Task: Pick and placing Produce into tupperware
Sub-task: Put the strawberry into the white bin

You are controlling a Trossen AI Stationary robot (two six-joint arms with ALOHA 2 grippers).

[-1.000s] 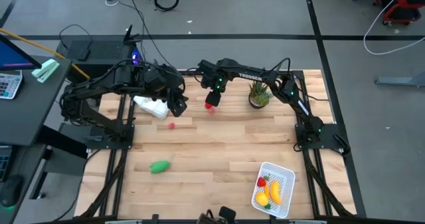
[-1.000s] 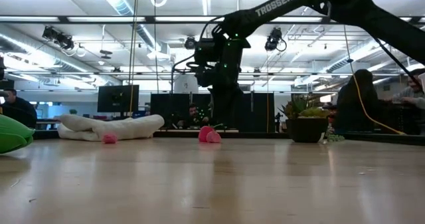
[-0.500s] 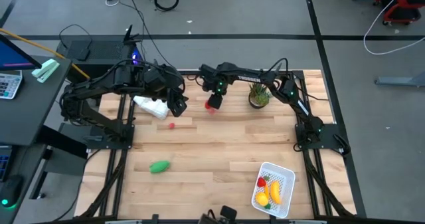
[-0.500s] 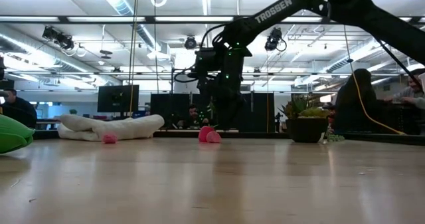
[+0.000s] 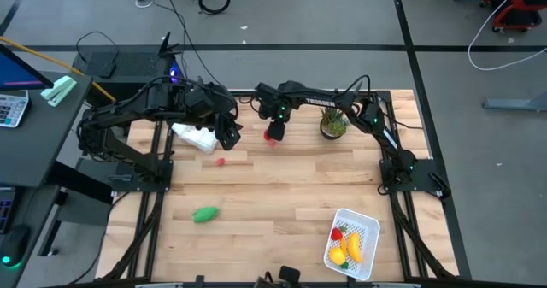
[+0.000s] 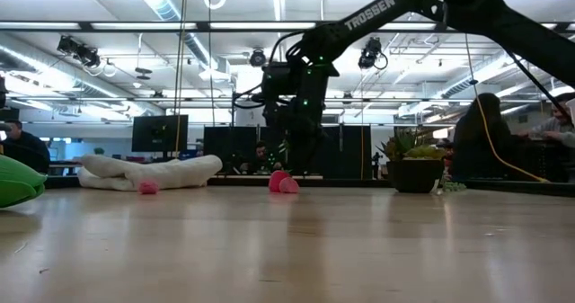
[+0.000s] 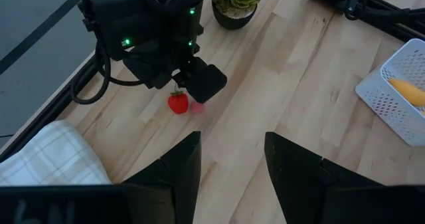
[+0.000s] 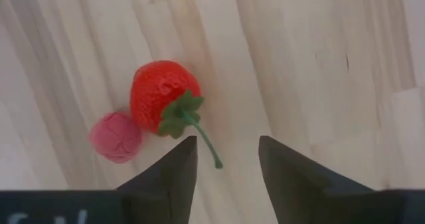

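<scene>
A red strawberry (image 8: 163,101) with a green stem lies on the wooden table next to a small pink ball (image 8: 116,136), at the far middle (image 5: 272,135). My right gripper (image 8: 226,159) hangs open just above them, pointing down, touching nothing. A second small red piece (image 5: 221,161) and a green oblong piece (image 5: 205,214) lie on the table's left half. The white tupperware (image 5: 367,228) at the near right holds a banana, a red piece and yellow-orange pieces. My left gripper (image 7: 231,157) is open and empty, at the far left above the checked cloth (image 5: 195,136).
A small potted plant (image 5: 332,122) stands at the far right, close to my right arm. The checked cloth (image 7: 46,161) lies at the far left. Bare wood lies between the strawberry and the tupperware.
My right gripper has gone a little down over the strawberry. The strawberry and pink ball have stayed where they were.
</scene>
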